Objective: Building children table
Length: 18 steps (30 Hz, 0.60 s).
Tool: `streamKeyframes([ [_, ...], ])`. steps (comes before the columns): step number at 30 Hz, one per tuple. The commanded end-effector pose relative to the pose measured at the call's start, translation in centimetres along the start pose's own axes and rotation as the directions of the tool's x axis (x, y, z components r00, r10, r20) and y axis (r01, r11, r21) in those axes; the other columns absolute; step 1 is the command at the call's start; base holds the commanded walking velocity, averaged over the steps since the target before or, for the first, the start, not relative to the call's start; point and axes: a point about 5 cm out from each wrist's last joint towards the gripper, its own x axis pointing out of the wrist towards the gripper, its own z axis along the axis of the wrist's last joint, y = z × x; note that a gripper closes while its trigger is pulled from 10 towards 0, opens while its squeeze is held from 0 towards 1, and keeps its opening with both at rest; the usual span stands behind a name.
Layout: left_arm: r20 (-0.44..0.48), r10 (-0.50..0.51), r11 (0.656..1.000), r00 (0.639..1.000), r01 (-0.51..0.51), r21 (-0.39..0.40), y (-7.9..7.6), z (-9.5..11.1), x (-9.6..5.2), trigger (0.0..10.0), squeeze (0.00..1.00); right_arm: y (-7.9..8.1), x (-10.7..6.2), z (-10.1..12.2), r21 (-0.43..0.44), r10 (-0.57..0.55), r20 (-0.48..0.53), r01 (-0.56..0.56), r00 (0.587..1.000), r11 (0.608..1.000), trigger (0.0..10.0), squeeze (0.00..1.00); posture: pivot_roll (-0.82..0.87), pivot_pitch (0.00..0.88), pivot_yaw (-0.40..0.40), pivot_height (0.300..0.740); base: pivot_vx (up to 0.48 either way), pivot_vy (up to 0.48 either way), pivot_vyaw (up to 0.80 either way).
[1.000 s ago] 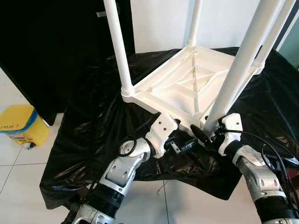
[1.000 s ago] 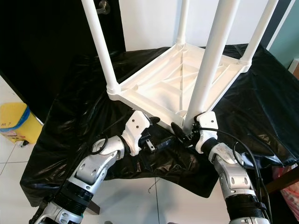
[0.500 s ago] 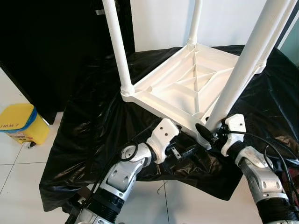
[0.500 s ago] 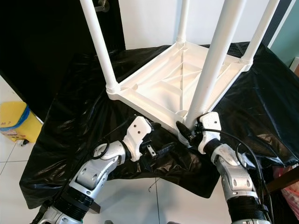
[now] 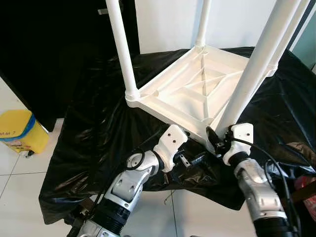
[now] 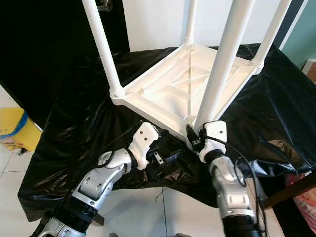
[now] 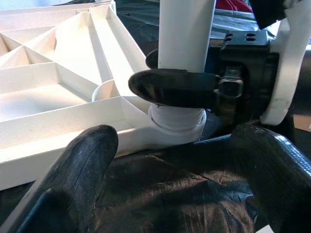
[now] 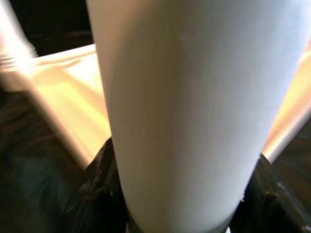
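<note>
The white moulded-plastic children's table (image 5: 197, 94) lies upside down on a black plastic sheet (image 5: 94, 128) spread over a raised surface, its ribbed underside facing up and 4 white round legs standing in its corner sockets. The nearest white tubular leg (image 5: 249, 74) is the one being worked on: its foot sits in the front corner socket (image 7: 177, 121), where a ringed collar shows just above the tabletop frame.

The right gripper (image 5: 217, 140) is clamped around the base of this leg, one black finger (image 7: 170, 89) lying across the tube just above the collar. The left gripper (image 5: 195, 160) hovers just beside the same corner, low over the sheet, its 2 fingers spread apart and pinching nothing.

The step in hand looks like seating or tightening the last leg in its socket, so the build appears nearly finished. The next move probably calls for a firm twist or push along the leg's axis, with the left gripper steadying the frame so the table does not slide on the slick sheet.

A yellow plastic bin (image 5: 19, 131) stands on the tiled floor well apart to the left.
</note>
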Motion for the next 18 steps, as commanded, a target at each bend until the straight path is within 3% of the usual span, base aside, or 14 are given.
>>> streamKeyframes([
  [1, -0.009, -0.008, 1.0, 1.0, 0.008, -0.004, -0.2, -0.2, 0.0, 10.0, 0.0, -0.5, -0.6, -1.7, -0.013, -0.079, -0.094, 0.078, 0.993, 0.997, 10.0, 0.0, -0.17, 0.087, -0.004, 0.74, 0.0, 0.0, 0.0],
  [4, -0.006, -0.007, 1.0, 1.0, 0.007, -0.005, -0.2, -0.2, 0.0, 10.0, 0.0, -0.2, -0.7, -2.0, -0.009, -0.192, -0.113, 0.192, 0.975, 0.981, 10.0, 0.0, -0.16, 0.081, -0.007, 0.74, 0.0, 0.0, 0.0],
  [7, -0.004, -0.001, 1.0, 1.0, 0.001, -0.004, 0.0, -0.1, 0.0, 10.0, 0.0, 0.3, -0.7, -2.1, -0.003, -0.215, -0.12, 0.216, 0.969, 0.976, 10.0, 0.0, -0.16, 0.079, -0.006, 0.74, 0.0, 0.0, 0.0],
  [13, -0.002, 0.004, 1.0, 1.0, -0.004, 0.007, 0.4, 0.1, 0.0, 10.0, 0.0, 2.1, -0.6, -1.8, 0.021, -0.187, -0.105, 0.19, 0.977, 0.982, 10.0, 0.0, -0.16, 0.069, -0.002, 0.74, 0.0, 0.0, 0.0],
  [18, -0.003, 0.007, 1.0, 1.0, -0.007, 0.012, 0.6, 0.1, 0.0, 10.0, 0.0, 2.5, -0.4, -1.3, 0.017, -0.185, -0.085, 0.187, 0.979, 0.982, 10.0, 0.0, -0.16, 0.065, -0.006, 0.74, 0.0, 0.0, 0.0],
])
